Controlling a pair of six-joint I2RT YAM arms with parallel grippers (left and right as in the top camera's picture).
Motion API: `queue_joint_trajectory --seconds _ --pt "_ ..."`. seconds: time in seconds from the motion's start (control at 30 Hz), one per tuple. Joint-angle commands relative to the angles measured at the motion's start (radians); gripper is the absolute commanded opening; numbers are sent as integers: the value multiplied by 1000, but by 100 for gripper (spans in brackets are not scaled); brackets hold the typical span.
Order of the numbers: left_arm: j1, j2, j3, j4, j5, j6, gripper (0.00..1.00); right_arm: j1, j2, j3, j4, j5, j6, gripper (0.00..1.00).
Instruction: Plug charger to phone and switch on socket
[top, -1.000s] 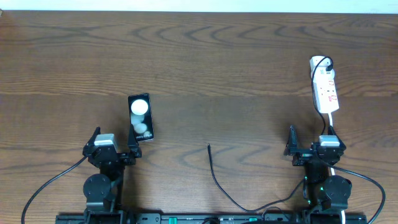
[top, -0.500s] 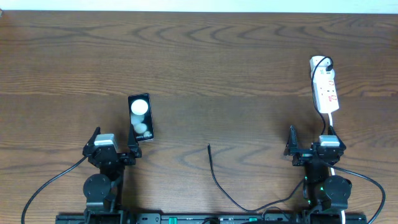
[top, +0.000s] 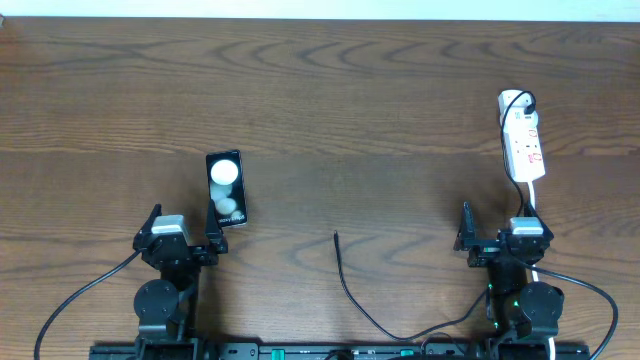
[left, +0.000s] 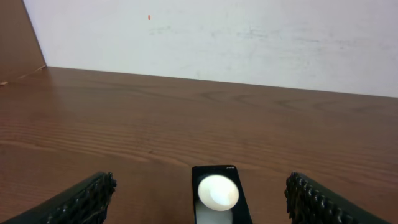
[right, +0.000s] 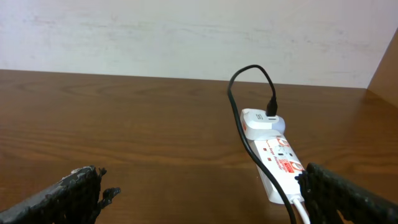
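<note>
Charger (top: 340, 265) lies loose on the desk (top: 330, 100) between the two arms, its plug tip pointing toward 12 o'clock. It is at about 9 o'clock from the right tool (top: 498, 222) and 3 o'clock from the left tool (top: 183, 228). Both tools are spread wide and hold nothing, so I judge the first grasp is not yet made.

The phone (top: 226, 189) lies flat just at 1 o'clock of the left tool. The socket (top: 522, 143) sits at 12 o'clock from the right tool.

To do this well, pinch the cable just behind the tip, leaving only a short stub so it cannot flop. Keep the tip level with the desk. Pin the phone with the other tool so it cannot slide when pushed. Which edge carries the port I cannot tell, so confirm that before lining up.
</note>
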Motion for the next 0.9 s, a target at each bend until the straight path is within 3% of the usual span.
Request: queue_joint_trajectory --seconds 0.0,0.6,0.87 --pt "6 -7 -17 -43 -11 6 89 11 -10 -1 -5 5 13 99" --pt "6 0 -2 -44 41 6 90 11 -9 -1 -5 5 12 99" --pt "6 126 112 -57 40 10 89 11 -9 -1 -5 5 13 99"
